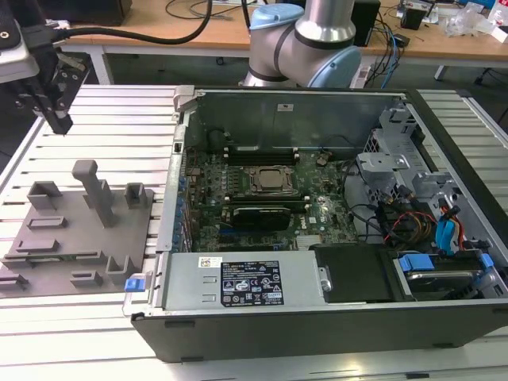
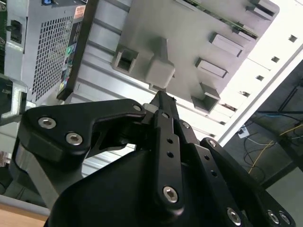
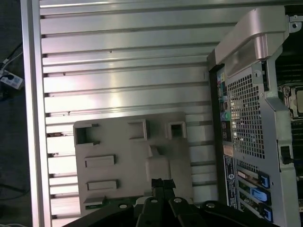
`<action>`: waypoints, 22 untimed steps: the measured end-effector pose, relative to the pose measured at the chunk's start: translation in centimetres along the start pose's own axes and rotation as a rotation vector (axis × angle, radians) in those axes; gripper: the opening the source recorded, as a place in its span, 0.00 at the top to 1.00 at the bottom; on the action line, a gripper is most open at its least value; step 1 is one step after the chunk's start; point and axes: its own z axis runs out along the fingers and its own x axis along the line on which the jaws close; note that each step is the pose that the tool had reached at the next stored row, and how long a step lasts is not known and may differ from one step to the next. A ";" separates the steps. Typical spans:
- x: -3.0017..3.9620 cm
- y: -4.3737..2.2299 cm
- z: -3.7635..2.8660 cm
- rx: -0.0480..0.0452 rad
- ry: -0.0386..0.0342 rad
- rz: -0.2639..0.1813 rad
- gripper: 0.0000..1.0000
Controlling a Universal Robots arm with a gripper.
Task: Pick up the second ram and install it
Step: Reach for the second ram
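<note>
Jaws, pressed together and empty over the grey holder, could well knock the green ram askew unless spread before closing in.

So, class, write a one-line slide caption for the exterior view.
Tool hovers near the grey holder block beside the open computer case.

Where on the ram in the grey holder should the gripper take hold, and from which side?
Pinch the ram across its flat faces, near the middle of its long free edge, coming down from above the holder. It seems to stand on edge in a slot, so only that edge is exposed.
</note>
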 end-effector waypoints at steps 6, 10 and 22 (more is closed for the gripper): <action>1.52 -0.12 0.01 0.0000 0.0000 0.000 0.89; 2.84 -0.22 0.02 0.0000 0.0000 0.000 0.89; 6.44 -0.49 0.04 0.0001 0.0001 0.000 0.89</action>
